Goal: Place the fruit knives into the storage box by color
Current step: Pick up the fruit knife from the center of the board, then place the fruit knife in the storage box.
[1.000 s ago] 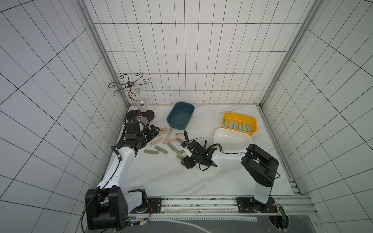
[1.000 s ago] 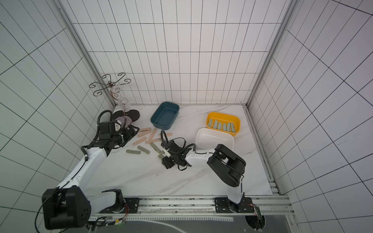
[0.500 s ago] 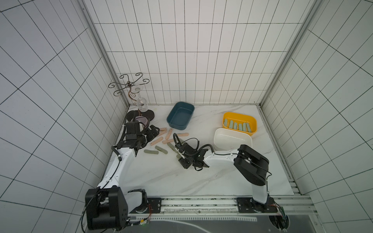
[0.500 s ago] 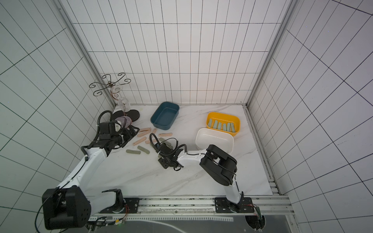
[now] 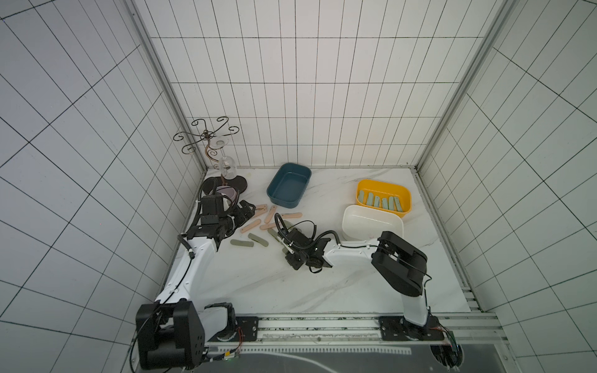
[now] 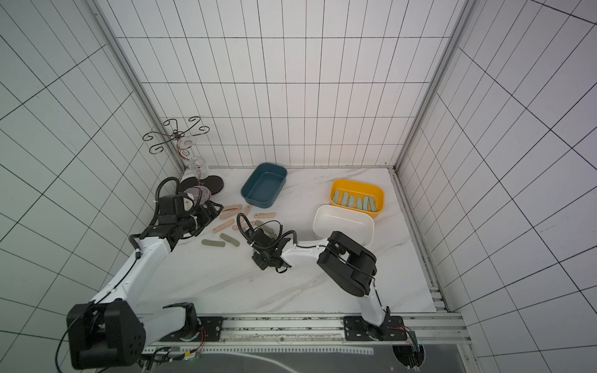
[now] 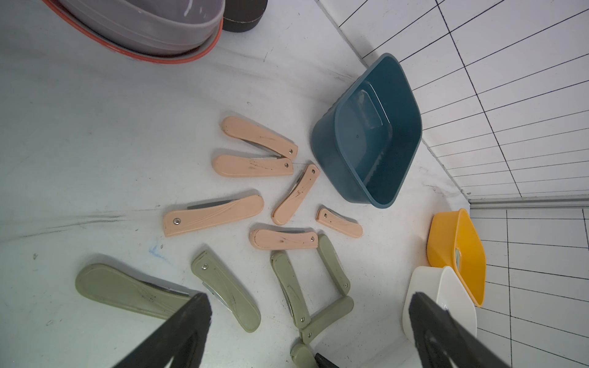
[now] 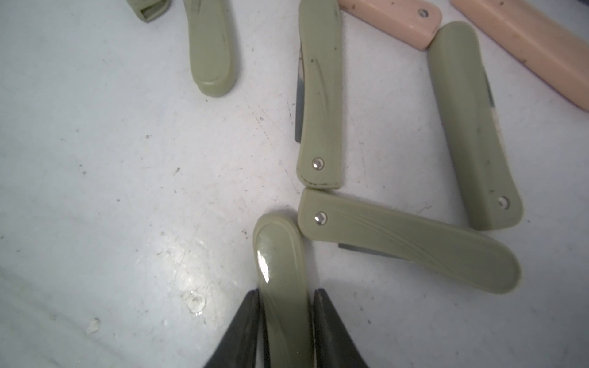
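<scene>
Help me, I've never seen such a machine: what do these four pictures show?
Two white-and-black robot arms, the left arm and the right arm, stand at a white marble table; each ends in a two-fingered gripper. Two pictures look down from overhead; two come from cameras on the wrists. On the table lie small peach-pink folding knives and olive-green folding knives, beside an empty dark blue plastic box, a white box and a yellow box holding pale mint knives. The right gripper is closed on one olive-green knife; the left gripper is open and holds nothing.
</scene>
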### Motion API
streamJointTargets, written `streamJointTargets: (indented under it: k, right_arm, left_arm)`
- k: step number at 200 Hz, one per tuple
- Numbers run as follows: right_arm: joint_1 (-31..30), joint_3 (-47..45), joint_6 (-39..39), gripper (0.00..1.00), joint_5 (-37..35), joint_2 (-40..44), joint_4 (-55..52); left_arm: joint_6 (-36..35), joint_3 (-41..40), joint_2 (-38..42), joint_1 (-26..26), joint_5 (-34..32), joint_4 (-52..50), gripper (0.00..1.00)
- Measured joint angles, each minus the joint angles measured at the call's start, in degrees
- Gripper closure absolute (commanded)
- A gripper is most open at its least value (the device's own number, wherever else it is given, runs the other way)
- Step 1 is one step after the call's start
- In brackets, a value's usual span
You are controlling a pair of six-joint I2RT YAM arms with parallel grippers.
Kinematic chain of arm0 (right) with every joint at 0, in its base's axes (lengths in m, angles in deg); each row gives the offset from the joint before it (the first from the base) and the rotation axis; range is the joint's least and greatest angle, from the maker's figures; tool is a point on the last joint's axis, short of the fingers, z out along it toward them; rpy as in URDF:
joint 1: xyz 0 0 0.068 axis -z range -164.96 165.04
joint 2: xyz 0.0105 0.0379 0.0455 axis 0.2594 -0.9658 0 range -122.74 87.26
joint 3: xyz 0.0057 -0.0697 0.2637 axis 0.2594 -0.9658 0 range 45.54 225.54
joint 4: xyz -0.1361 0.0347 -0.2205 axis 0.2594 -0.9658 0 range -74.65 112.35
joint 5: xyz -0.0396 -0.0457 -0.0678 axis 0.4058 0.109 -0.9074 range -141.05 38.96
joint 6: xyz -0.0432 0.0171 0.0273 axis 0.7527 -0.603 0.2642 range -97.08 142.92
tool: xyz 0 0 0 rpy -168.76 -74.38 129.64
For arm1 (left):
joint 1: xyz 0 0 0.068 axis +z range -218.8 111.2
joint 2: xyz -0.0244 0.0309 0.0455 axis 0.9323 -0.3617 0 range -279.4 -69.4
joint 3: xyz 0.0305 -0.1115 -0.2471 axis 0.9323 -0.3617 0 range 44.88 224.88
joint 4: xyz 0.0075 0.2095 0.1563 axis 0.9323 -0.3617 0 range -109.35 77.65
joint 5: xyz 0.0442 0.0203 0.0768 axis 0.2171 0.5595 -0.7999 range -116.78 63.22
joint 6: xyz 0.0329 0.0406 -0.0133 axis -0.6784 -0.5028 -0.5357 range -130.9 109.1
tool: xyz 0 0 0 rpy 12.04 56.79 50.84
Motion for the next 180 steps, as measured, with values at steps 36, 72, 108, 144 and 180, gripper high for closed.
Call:
streamJointTargets:
  k: [36, 72, 108, 144, 180]
  right_arm:
    - [0.0, -0.3, -0.9, 0.74, 0.2, 1.5, -2.4]
    - [0.0, -3.2, -2.3, 0.75, -0.2, 6.7, -3.0]
    - [1.2, -6.3, -3.8, 0.76, -0.7, 13.7, -3.2]
    - [8.2, -8.2, -5.7, 0.75, -1.4, 22.4, -3.8]
    - [19.9, -10.0, -8.9, 0.74, -1.6, 29.9, -3.8]
  left_arm:
    - [0.2, 0.0, 0.0, 0.0, 0.0, 0.0, 0.03]
    - [0.5, 0.0, 0.1, 0.0, 0.3, 0.2, 0.03]
    - [0.9, 0.0, 0.5, -0.3, 0.7, 0.3, 0.03]
    - [1.4, 0.2, 0.7, -2.6, 0.8, 0.3, 0.03]
    - [2.1, 1.2, 0.8, -5.9, 0.7, 0.4, 0.03]
